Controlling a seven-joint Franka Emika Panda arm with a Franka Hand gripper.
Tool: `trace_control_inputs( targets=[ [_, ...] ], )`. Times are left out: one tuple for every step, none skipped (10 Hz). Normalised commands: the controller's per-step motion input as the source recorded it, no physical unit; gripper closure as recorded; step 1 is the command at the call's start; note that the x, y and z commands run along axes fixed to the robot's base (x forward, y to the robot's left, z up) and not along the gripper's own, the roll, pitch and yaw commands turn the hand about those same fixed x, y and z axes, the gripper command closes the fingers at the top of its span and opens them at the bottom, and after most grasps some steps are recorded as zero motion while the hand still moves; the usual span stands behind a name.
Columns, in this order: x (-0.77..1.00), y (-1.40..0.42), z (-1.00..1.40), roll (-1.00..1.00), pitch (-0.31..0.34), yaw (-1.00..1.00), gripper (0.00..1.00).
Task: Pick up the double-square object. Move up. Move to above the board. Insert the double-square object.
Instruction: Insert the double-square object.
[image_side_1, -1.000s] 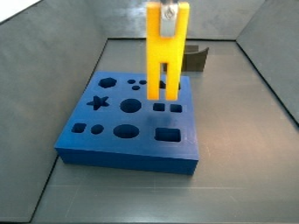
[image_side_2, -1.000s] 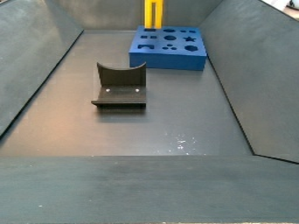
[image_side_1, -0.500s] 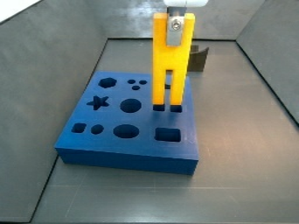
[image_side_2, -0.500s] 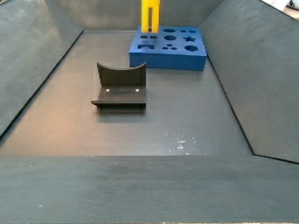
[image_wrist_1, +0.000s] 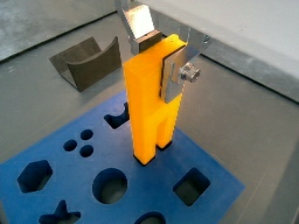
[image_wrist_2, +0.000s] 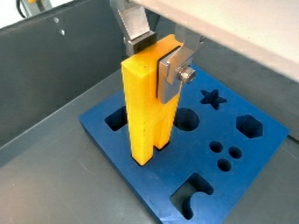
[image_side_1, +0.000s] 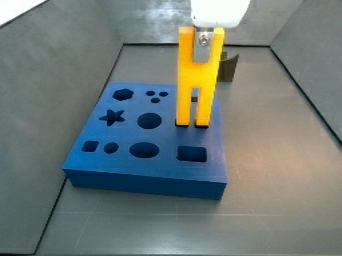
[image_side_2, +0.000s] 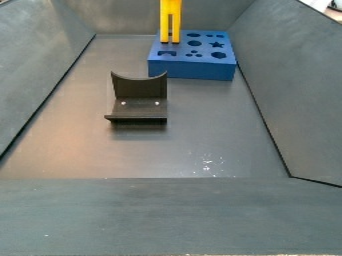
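Note:
The yellow-orange double-square object (image_side_1: 198, 80) stands upright with its two prongs just above the pair of square holes of the blue board (image_side_1: 134, 160). It also shows in both wrist views (image_wrist_1: 149, 105) (image_wrist_2: 149, 105) and in a side view (image_side_2: 171, 22). My gripper (image_wrist_1: 156, 54) is shut on its top end, silver fingers (image_wrist_2: 176, 68) clamping both flat faces. The gripper also shows from a side view (image_side_1: 202, 38). The board lies at the far end of the bin (image_side_2: 194, 55).
A dark grey U-shaped block (image_side_2: 136, 98) lies on the floor in mid-bin; it shows behind the board too (image_side_1: 227, 66) (image_wrist_1: 82, 63). Grey sloped bin walls (image_side_2: 54, 90) enclose the floor. The board has star, round, hexagon and square holes (image_side_1: 148, 120).
The gripper has moved down with the double-square object: its prongs went down to just above the two square holes.

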Motion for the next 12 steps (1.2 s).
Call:
trace_control_inputs(
  targets=[
    [0.00, 0.00, -0.21, 0.06, 0.000, 0.00, 1.00],
    [0.00, 0.00, -0.20, 0.04, -0.003, 0.00, 1.00],
    [0.00, 0.00, -0.23, 0.06, -0.003, 0.00, 1.00],
    [0.00, -0.04, -0.28, 0.09, -0.007, 0.00, 1.00],
    [0.00, -0.05, -0.41, 0.13, 0.000, 0.00, 1.00],
    [0.00, -0.03, -0.53, 0.17, 0.000, 0.00, 1.00],
    [0.00, -0.03, -0.60, 0.18, 0.000, 0.00, 1.00],
    [0.00, -0.05, -0.66, 0.20, -0.003, 0.00, 1.00],
    [0.01, -0.08, -0.70, 0.23, -0.011, 0.00, 1.00],
    [0.03, -0.07, -0.70, 0.21, -0.016, 0.00, 1.00],
    [0.00, 0.00, -0.19, 0.05, -0.034, 0.00, 1.00],
    [0.00, 0.00, 0.00, 0.00, 0.000, 0.00, 1.00]
  ],
)
